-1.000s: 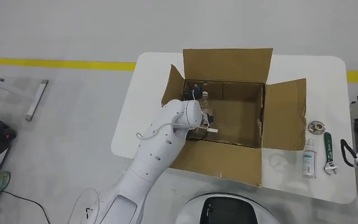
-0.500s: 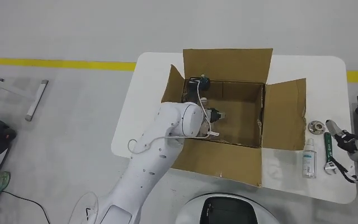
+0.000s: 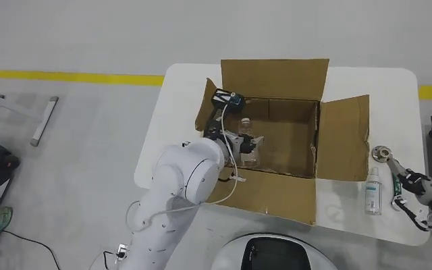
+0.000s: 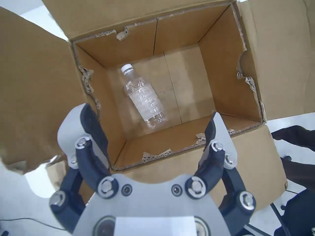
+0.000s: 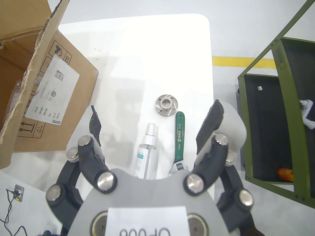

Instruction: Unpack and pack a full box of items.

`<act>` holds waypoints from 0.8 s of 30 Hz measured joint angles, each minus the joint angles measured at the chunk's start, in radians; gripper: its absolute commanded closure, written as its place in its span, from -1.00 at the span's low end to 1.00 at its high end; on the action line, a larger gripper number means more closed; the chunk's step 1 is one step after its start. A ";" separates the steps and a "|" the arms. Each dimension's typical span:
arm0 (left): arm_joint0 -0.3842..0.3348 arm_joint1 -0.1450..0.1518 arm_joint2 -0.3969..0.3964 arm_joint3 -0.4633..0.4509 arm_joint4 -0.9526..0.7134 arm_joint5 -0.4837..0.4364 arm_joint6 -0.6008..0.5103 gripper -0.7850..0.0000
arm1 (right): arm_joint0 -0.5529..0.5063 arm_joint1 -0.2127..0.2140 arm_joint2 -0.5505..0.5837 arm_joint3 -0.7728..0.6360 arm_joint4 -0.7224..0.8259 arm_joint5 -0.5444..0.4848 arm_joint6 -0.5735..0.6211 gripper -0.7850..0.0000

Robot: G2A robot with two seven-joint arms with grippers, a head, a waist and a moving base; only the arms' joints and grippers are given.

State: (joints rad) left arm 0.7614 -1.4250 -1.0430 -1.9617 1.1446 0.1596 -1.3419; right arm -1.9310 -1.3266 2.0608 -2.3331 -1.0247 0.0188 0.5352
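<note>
White table (image 3: pixel 177 128); bottle (image 4: pixel 144 100) lying inside box (image 4: pixel 221 62); left gripper (image 4: pixel 150 111), right gripper (image 5: pixel 155 106): fingers spread.

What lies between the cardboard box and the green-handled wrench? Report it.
A spray bottle, lying close beside the wrench, with bare table between it and the cardboard box; the right wrist view shows this.
</note>
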 measured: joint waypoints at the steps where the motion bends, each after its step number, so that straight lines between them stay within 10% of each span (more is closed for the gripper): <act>1: 0.006 0.001 -0.015 -0.014 -0.006 0.000 0.013 -1.00 | 0.004 0.001 -0.007 0.010 -0.016 0.009 0.014 -1.00; 16: 0.039 0.010 -0.139 -0.035 -0.119 0.010 0.136 -1.00 | 0.165 0.025 -0.140 0.104 -0.166 0.088 0.463 -1.00; 24: 0.061 0.017 -0.182 -0.100 -0.103 0.014 0.182 -1.00 | 0.179 0.027 -0.213 0.139 -0.232 0.096 0.467 -0.04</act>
State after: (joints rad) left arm 0.8225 -1.4080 -1.2248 -2.0617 1.0417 0.1739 -1.1603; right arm -1.7520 -1.2999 1.8482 -2.1944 -1.2570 0.1147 1.0025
